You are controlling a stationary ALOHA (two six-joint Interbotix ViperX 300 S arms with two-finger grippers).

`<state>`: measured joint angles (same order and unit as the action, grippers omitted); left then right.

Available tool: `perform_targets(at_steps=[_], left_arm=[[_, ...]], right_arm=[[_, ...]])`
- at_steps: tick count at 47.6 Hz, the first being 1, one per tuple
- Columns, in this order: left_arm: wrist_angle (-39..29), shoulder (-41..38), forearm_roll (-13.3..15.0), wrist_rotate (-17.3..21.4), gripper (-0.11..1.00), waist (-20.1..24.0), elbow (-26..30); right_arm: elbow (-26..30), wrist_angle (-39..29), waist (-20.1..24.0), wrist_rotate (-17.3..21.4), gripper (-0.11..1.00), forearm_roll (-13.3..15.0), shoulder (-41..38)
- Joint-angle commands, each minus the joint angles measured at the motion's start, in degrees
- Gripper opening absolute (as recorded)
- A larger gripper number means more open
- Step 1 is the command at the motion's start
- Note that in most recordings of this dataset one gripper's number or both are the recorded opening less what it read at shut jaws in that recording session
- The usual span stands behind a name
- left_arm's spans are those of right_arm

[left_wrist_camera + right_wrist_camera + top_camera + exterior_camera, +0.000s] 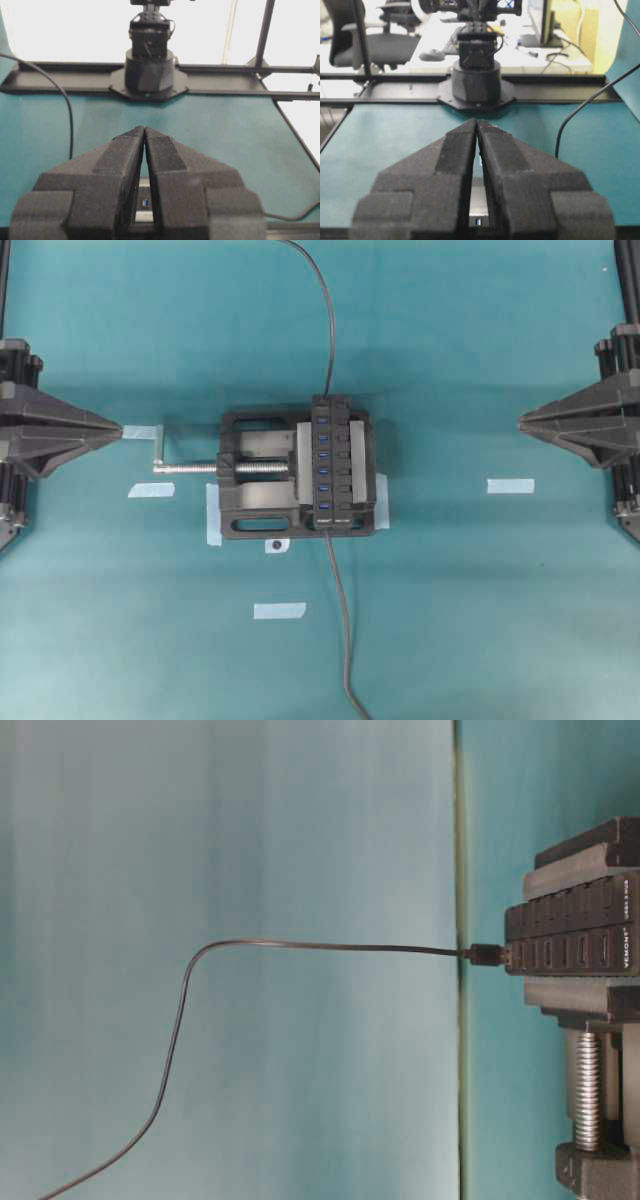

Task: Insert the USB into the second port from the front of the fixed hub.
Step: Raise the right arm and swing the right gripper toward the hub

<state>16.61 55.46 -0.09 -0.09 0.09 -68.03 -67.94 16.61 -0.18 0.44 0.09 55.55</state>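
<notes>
At the 12 o'clock end of the long black bar-shaped hub point(340, 465), seen from overhead, sits the small black USB plug point(485, 955) on its long thin black cable. It touches the hub's end; whether it is seated there or only resting cannot be told. No plug stands in any of the blue ports on top.

Step in hand, by judgement: none started; pickup comes first. The next move calls for one arm to reach in, pinch the plug squarely, then line it up over the second port from the 6 o'clock end.

The hub is clamped in a black vise point(250, 502) with a silver screw. A thicker black cable point(340, 620) leaves toward 6 o'clock.

Left gripper point(118, 429) at 9 o'clock and right gripper point(522, 421) at 3 o'clock are well apart from the hub, pointing inward, fingers slightly open, holding nothing.
</notes>
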Motion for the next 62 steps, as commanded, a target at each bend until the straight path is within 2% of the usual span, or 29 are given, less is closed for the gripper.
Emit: perform_targets(at_steps=[1, 3, 7, 12, 19, 29, 37, 46, 62], left_arm=[[0.35, -0.53, -0.53, -2.55, 0.13, 0.62, -2.02], [0.26, -0.09, -0.53, -3.78, 0.12, 0.7, -2.37], [-0.09, 0.62, -0.53, -5.54, 0.02, 0.97, -2.46], [-2.81, 0.62, -0.53, -5.27, 0.01, 0.97, -1.41], [-9.32, 0.0, -0.62, -3.87, 0.01, 0.97, 0.62], [-15.38, -0.79, -0.62, 0.44, 0.01, 0.97, 3.25], [-16.79, -1.76, -0.62, 2.9, 0.01, 0.97, 3.96], [-17.05, -3.69, -0.62, 3.08, 0.01, 1.05, 3.87], [-17.23, -4.39, -0.62, 2.99, 0.01, 1.49, 2.99]], right_arm=[[-0.35, 0.35, -0.88, -0.09, 0.16, -0.35, -0.7], [-0.97, -0.26, -1.67, 0.44, 0.14, -0.97, -0.26], [-1.41, -2.72, -2.72, 2.2, 0.03, -2.2, 0.97], [-1.14, -6.77, -4.31, 3.96, -0.01, -2.2, 2.55], [-0.18, -12.04, -7.12, 4.39, -0.01, -2.2, 4.22], [1.67, -19.42, -11.43, 5.8, -0.01, -2.11, 3.69], [2.9, -23.91, -12.39, 5.89, -0.01, -2.11, 2.72], [5.19, -28.56, -12.83, 5.89, -0.01, -2.11, -0.62], [10.2, -32.26, -13.45, 6.24, -0.01, -2.02, -10.55]])
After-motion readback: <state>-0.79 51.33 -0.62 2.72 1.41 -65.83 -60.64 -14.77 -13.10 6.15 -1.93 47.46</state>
